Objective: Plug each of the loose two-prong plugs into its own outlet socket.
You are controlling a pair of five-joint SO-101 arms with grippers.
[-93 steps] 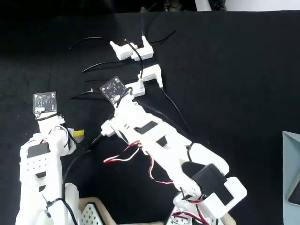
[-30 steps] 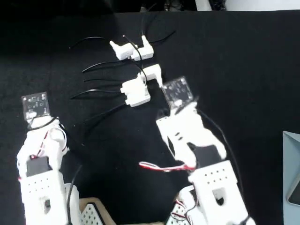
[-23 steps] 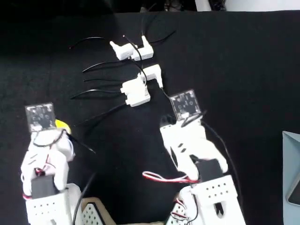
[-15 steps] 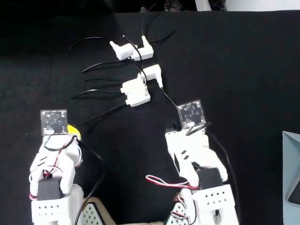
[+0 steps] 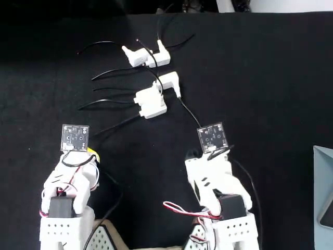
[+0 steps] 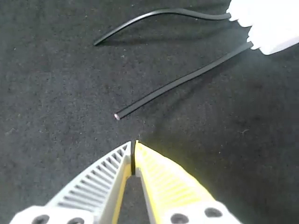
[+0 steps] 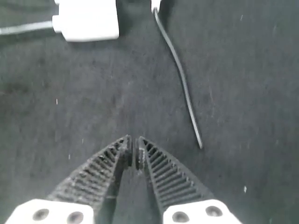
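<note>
- The left gripper (image 6: 134, 145) and right gripper (image 7: 133, 140) sit pinched shut and empty at the near side of the table (image 5: 270, 78).
- Mid-table, the nearer plug-and-socket pair (image 5: 152, 101) looks joined.
- Beyond it, the farther plug-and-socket pair (image 5: 160, 58) also appears mated, so likely nothing remains.

Robotics lab bench: black-cloth table (image 5: 281, 78), hobby-built left arm (image 5: 70, 179) and right arm (image 5: 216, 177) (bare servo wires (image 5: 182, 210)) at six o'clock.

I logged black cloth (image 5: 281, 78) covering table. Grey-blue container (image 5: 322, 172) at right edge, dark item (image 5: 327, 213) inside. Tan board (image 5: 125, 244) at near edge. White surface (image 5: 276, 5) at far corner.
</note>
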